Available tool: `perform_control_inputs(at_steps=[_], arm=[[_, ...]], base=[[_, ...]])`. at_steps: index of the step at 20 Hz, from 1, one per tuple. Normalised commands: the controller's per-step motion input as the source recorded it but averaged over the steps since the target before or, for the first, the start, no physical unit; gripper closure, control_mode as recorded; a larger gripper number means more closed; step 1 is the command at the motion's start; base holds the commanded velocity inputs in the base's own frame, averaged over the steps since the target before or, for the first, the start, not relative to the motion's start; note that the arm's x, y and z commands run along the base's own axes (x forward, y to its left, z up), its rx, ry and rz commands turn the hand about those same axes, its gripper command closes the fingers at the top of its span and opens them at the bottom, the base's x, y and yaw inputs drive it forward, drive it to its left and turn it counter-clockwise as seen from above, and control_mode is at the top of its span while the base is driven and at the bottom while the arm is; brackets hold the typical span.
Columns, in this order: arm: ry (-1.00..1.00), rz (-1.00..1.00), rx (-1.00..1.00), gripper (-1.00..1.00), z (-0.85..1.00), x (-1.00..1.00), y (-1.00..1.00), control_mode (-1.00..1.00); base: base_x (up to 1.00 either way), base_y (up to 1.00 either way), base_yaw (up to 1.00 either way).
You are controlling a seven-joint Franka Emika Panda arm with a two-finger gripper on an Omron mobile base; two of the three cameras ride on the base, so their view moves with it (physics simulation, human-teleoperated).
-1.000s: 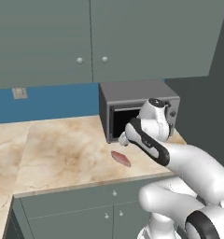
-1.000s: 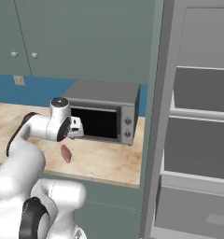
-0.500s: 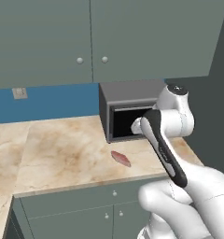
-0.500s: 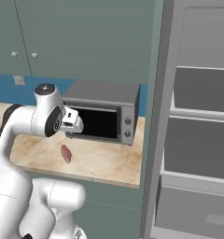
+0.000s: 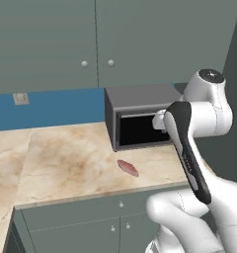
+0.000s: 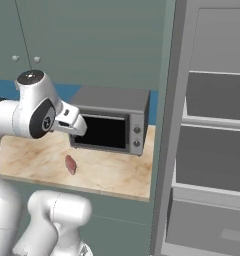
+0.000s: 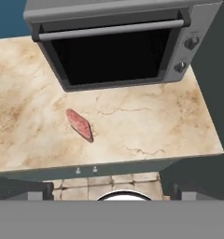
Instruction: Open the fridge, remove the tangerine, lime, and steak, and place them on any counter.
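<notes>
Hand view, nearest first: the counter (image 7: 146,130) front edge, then the steak (image 7: 80,124) lying flat on the marble, just before the microwave (image 7: 118,42) and clear of it. Right base view: the same steak (image 6: 70,164) sits below the raised gripper (image 6: 72,121), whose jaws stand wide apart and hold nothing. Beyond, to the right, the fridge (image 6: 212,150) is open, grey shelves bare where visible; tangerine and lime are not to be seen. Handling, as a judgement: the steak is probably light, limp and somewhat slick, sagging if lifted by one end. A hold across its narrow middle, fingers straddling the short width, looks safest.
</notes>
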Motion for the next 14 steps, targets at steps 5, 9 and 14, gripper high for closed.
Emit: perform_control_inputs(at_steps=[5,9,14], arm=[[-0.04,0.0,0.0,-1.0,0.26,-0.38,-0.06,-1.0],[-0.04,0.0,0.0,-1.0,0.11,-0.37,-0.08,-1.0],[-0.01,0.01,0.0,-1.0,0.0,-0.17,-0.01,1.0]], base=[[0.0,0.0,0.0],[0.0,0.0,0.0],[0.0,0.0,0.0]])
